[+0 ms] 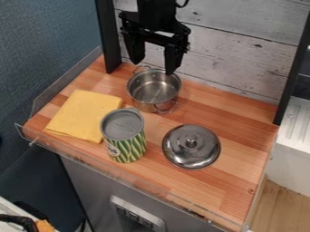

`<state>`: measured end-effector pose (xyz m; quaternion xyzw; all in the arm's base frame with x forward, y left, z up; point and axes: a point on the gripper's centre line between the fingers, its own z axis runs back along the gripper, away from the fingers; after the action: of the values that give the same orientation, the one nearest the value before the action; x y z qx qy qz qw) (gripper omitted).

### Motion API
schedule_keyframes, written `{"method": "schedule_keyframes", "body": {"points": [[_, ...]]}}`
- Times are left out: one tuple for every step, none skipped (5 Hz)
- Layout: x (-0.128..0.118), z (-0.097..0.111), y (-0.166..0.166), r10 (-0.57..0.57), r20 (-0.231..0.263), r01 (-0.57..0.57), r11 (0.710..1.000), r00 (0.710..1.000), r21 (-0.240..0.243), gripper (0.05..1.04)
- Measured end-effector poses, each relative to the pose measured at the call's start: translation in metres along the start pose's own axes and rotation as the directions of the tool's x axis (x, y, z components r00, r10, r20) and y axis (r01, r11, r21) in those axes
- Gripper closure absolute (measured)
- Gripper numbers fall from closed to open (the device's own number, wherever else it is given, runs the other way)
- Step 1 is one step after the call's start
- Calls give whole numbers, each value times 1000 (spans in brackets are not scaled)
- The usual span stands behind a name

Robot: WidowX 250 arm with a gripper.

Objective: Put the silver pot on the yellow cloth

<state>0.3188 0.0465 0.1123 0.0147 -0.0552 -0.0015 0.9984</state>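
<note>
Hand: open and empty above the silver pot, spread probably for a rim grasp
Silver pot: upright on the tabletop, uncovered, leaving its rim free to pinch
Yellow cloth: folded flat, presumably as a landing mat
Lid: lying apart (knob up)
Can: upright at the cloth's edge, a likely obstacle

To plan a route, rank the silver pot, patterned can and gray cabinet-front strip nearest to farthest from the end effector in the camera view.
1. Silver pot, at the back.
2. Patterned can, nearer the front.
3. Gray strip, below the counter.
</note>
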Motion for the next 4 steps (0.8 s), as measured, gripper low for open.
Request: {"method": "schedule_keyframes", "body": {"points": [[-2, -12, -1, 8, -36, -8, 1000, 999, -9, 83], [29, -32, -3, 40, -26, -41, 999, 999, -18, 83], [58, -59, -8, 79, -30, -79, 997, 996, -11, 83], [79, -87, -8, 128, -24, -129, 992, 991, -14, 83]]}}
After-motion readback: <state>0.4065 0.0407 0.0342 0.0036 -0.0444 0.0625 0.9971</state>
